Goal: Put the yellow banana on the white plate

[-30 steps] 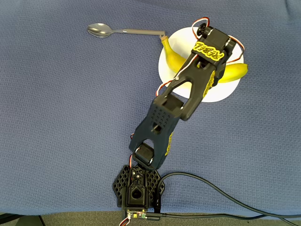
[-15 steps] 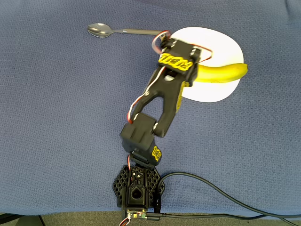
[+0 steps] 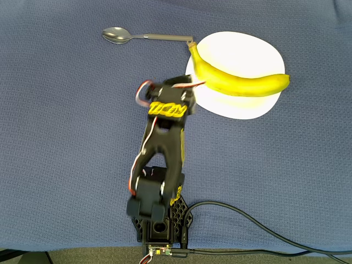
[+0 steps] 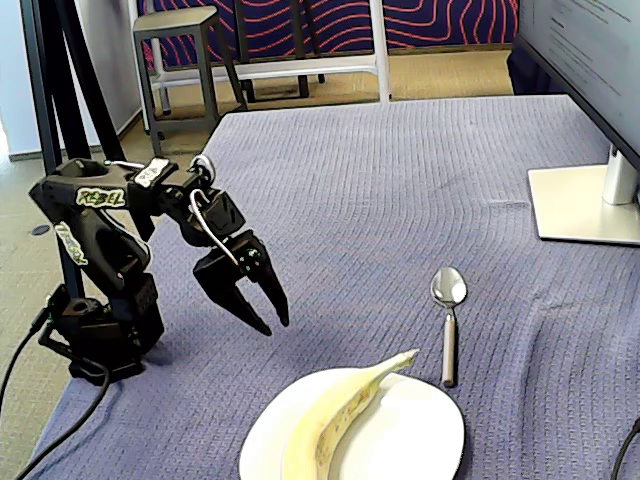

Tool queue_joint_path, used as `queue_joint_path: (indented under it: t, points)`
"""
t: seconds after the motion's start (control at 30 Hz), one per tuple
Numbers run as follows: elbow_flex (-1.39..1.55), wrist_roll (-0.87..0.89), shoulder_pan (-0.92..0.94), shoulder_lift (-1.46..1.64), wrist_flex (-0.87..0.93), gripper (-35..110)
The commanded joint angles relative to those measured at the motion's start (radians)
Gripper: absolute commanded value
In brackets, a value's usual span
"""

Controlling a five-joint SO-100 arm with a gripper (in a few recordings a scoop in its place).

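The yellow banana [image 3: 239, 82] lay across the white plate [image 3: 242, 52], near the far right part of the bench [image 3: 66, 137] in the overhead view. Its long axis ran roughly side to side there, the stem end [image 3: 192, 47] poking past the plate's left rim just beside the handle tip of a spoon [image 3: 146, 37], and the blunt end [image 3: 285, 80] reaching the right rim.

The hand [image 4: 262, 310] held nothing. Its two fingers were parted a moderate way and pointed down at the cloth, hanging above the bench without touching it in the fixed view. It stood clear of the plate's near-left rim, toward the arm's base, with the banana lying off to its far right in the overhead view.

Judged from this, the placing looked done. Any coming move would likely be the arm folding home, away from the plate, with nothing in its path.
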Motion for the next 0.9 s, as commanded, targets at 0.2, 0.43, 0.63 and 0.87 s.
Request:
queue_joint_path:
  t: [0.2, 0.43, 0.63, 0.87]
  points:
    - [0.388, -0.005, -0.098, 0.554, -0.060, 0]
    - [0.555, -0.014, -0.130, 0.813, 0.097, 0]
    - [0.560, 0.014, -0.268, 0.815, 0.156, 0]
    - [0.561, 0.023, -0.313, 0.816, 0.184, 0]
